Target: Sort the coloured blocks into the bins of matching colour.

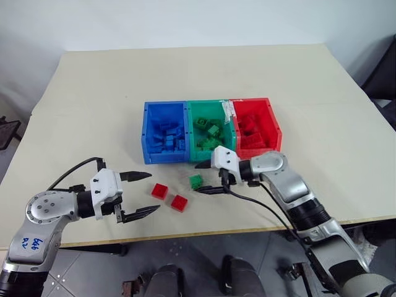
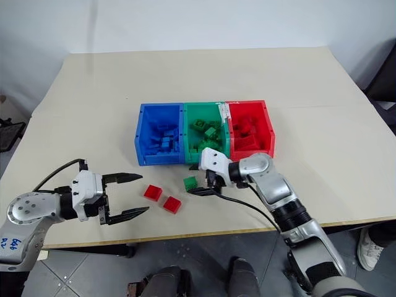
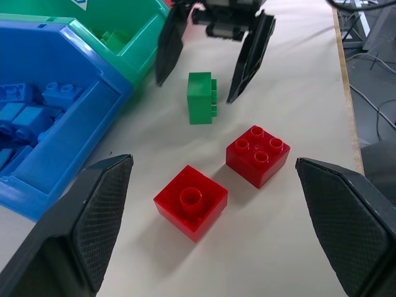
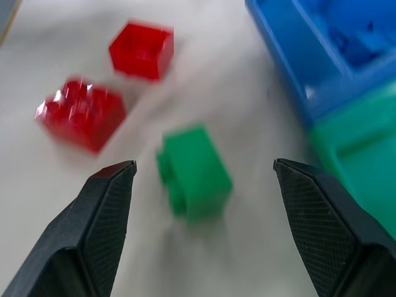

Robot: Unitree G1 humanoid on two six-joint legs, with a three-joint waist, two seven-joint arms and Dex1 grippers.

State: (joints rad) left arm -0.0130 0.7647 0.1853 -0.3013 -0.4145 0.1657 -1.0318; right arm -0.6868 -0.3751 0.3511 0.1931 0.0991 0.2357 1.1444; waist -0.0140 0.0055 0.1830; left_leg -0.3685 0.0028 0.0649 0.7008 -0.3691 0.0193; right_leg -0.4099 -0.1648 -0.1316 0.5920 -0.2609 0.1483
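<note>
Cream tabletop (image 1: 297, 80), white wall behind; bins (image 1: 210, 130) sit near the middle in one joined row, blue, green, red from the robot's left to right. Each bin already carries bricks of its own colour, so the sort looks largely done.

Three bricks remain loose on the table, all just in front of the bins. Green brick (image 1: 196, 181) lies on its side, studs facing sideways, at about 6 o'clock from the green bin and just clear of its front wall. Two red bricks lie further toward 7 o'clock: one (image 1: 159, 190) stud-side down, hollow base upward, the other (image 1: 179, 202) studs up. They are close together but not touching.

Right gripper (image 1: 206, 177) reaches leftward across the front of the bins, fingers spread wide with the green brick between them, neither finger touching it. That straddle suggests it is lined up to pinch this brick; it holds nothing.

Left gripper (image 1: 137, 195) hangs near the table's front edge, at 9 o'clock from the red bricks, fingers spread wide, empty, pointed toward them. Judged purpose: waiting clear of the right arm's work, placed to take the reds next.
</note>
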